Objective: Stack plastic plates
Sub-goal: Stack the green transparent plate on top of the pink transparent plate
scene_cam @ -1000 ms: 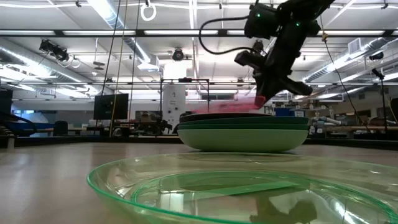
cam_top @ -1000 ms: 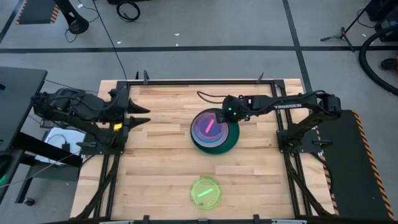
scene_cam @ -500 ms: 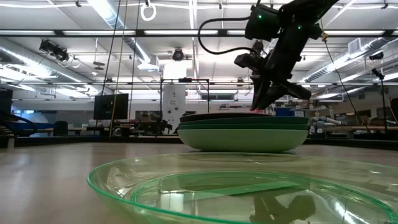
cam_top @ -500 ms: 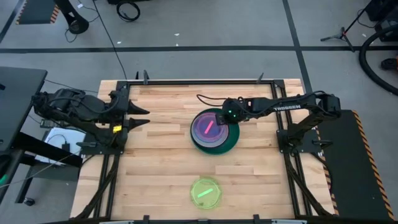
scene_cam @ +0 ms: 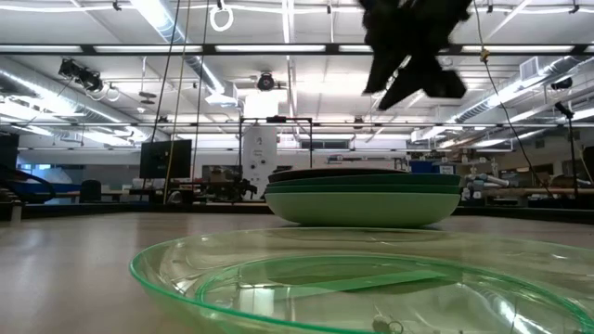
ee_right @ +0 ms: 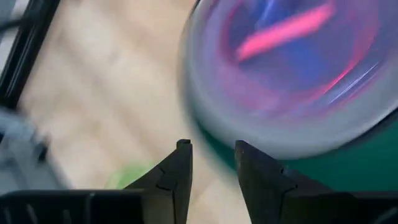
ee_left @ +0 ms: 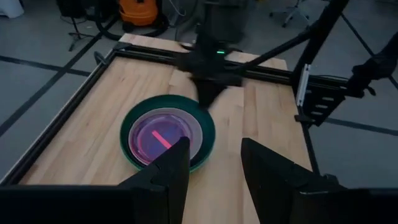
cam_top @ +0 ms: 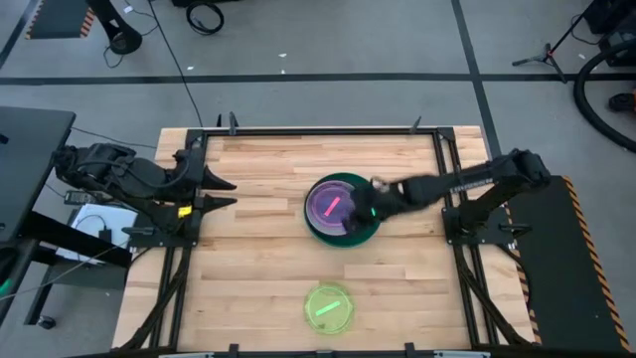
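A stack of plates (cam_top: 341, 209) stands on the middle of the table, with a large dark green plate lowest. A translucent pink plate (cam_top: 333, 204) lies on a light grey plate at the top. The stack also shows in the low view (scene_cam: 362, 199). A small yellow-green plate (cam_top: 328, 308) lies alone near the table's near edge. My right gripper (ee_right: 211, 149) is open and empty. It hangs above the stack's right rim (cam_top: 366, 209), lifted well clear in the low view (scene_cam: 408, 74). My left gripper (ee_left: 214, 149) is open and empty at the table's left edge (cam_top: 221, 192).
A black metal frame (cam_top: 318, 129) runs around the wooden table top. Bare wood lies left of the stack and between the stack and the yellow-green plate. The right arm (cam_top: 457, 184) reaches in from the table's right side.
My right gripper has set the pink plate down flat on top of the stack and let go of it. It has then risen and swung from the stack's far right rim toward the table's near edge. The pink plate was tilted and now lies level.
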You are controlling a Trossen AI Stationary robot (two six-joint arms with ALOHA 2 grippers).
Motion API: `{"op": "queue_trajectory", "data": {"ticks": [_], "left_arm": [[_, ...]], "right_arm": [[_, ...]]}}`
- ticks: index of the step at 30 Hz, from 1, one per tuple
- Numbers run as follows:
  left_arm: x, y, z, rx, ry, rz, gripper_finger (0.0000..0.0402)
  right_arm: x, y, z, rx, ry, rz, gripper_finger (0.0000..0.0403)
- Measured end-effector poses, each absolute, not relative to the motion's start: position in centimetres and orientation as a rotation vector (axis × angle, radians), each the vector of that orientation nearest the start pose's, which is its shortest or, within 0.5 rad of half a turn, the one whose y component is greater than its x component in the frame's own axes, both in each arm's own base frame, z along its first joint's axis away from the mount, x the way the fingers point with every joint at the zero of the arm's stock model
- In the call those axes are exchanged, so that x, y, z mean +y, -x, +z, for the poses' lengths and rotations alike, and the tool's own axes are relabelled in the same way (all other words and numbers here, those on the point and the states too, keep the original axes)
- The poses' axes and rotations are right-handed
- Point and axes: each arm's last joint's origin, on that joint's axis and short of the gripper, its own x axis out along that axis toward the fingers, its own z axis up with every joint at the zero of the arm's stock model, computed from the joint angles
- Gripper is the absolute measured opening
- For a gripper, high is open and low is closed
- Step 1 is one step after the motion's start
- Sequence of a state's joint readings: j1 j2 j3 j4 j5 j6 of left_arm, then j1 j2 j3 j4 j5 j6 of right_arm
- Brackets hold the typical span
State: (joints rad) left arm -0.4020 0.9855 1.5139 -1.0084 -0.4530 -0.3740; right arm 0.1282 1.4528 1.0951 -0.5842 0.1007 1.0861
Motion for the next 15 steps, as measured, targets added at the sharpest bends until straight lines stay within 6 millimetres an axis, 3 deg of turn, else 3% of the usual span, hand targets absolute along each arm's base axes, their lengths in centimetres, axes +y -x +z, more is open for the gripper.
{"op": "queue_trajectory", "data": {"ticks": [4,7,12,15], "left_arm": [[-4.4,-13.2,45.6,0.408,0.155,0.155,0.0151],[-4.4,-13.1,45.7,0.389,0.141,0.195,0.0151],[-4.5,-13.5,46.1,0.344,0.119,0.207,0.0151],[-4.6,-13.8,46.3,0.316,0.117,0.2,0.0151]], "right_arm": [[9.1,-28.8,25.4,0.9,-0.885,-0.363,0.0129],[12.8,-28.8,23.8,0.914,-0.85,-0.325,0.0134],[17.3,-30.4,19.3,0.987,-0.912,-0.244,0.0158],[18.4,-31.5,16.0,1.042,-1.036,-0.291,0.0183]]}}
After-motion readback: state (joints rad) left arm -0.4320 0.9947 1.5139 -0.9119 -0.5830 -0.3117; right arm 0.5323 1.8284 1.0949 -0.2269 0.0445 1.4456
